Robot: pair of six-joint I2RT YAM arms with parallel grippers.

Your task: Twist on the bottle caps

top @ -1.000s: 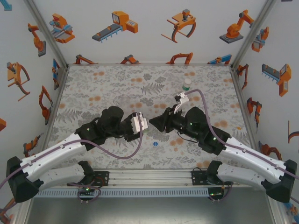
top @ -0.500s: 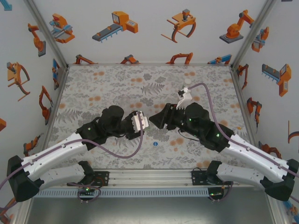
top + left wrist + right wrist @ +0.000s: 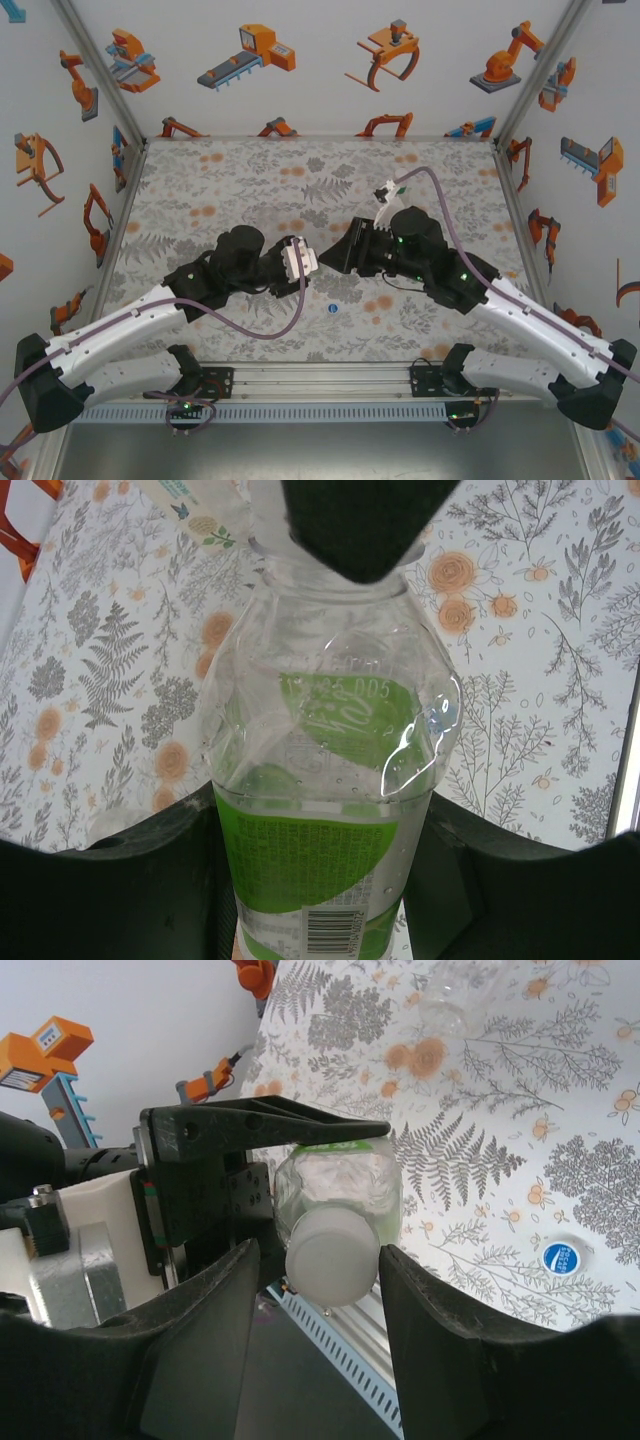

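Observation:
My left gripper (image 3: 320, 900) is shut on a clear bottle with a green label (image 3: 322, 810), clamping its body from both sides. It holds the bottle level above the mat, neck toward the right arm. A white cap (image 3: 332, 1260) sits on the bottle's neck. My right gripper (image 3: 320, 1305) is open around that cap, with a gap at the left finger (image 3: 205, 1330) and hardly any at the right one. From above, the two grippers meet at mid-table, left gripper (image 3: 308, 262) facing right gripper (image 3: 336, 258). A blue cap (image 3: 332, 309) lies flat on the mat, blue cap (image 3: 563, 1258) printed face up.
Another clear bottle (image 3: 455, 998) is on the floral mat (image 3: 220, 190) farther back on the right. Patterned walls close in the left, back and right sides. An aluminium rail (image 3: 320, 380) runs along the near edge between the arm bases.
The right wrist has rolled about the cap, its camera end swinging toward the back wall, and its jaws have come apart from shut. The left arm and the bottle have stayed still.

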